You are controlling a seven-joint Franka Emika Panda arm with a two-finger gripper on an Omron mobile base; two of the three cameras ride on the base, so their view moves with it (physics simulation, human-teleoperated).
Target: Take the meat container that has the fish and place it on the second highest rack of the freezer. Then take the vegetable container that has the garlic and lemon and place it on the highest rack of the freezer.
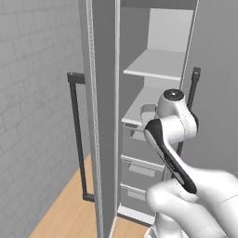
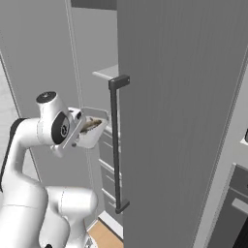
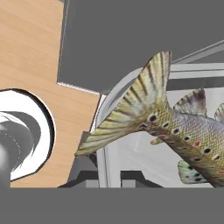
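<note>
You had the meat container [image 2: 89, 128] carried at the end of the arm, in front of the open freezer [image 1: 153, 107]; the fish [image 3: 175, 127] lay inside it, tail fanned toward the container's rim in the hand view. The pincer [image 3: 109, 177] was clenched nearly shut, and from the right base view it appeared to be gripping the container's near wall; the fingertips themselves were hard to make out, so take the grip point as a judgement.

Position relative to the freezer: the container sat just outside the cavity, between the two open doors, at about the level of the second highest rack [image 1: 139, 109]; the highest rack [image 1: 155, 65] was above it; the drawers [image 1: 142, 169] were below. The container looked tilted in the right base view, its open face turned partly toward the camera.

Step in hand, as judged: carrying the container in for placement on the second rack; the vegetable container had not yet been dealt with.

To do it well: you would have wanted the container levelled before entry, since a tilt risks sliding the fish out; bring its base a little above the rack's front edge, then move straight in; keep clear of the right door handle [image 2: 116, 145], which stood just beside the container; lower until the base rests flat, and only then release; withdraw along the same line.
</note>
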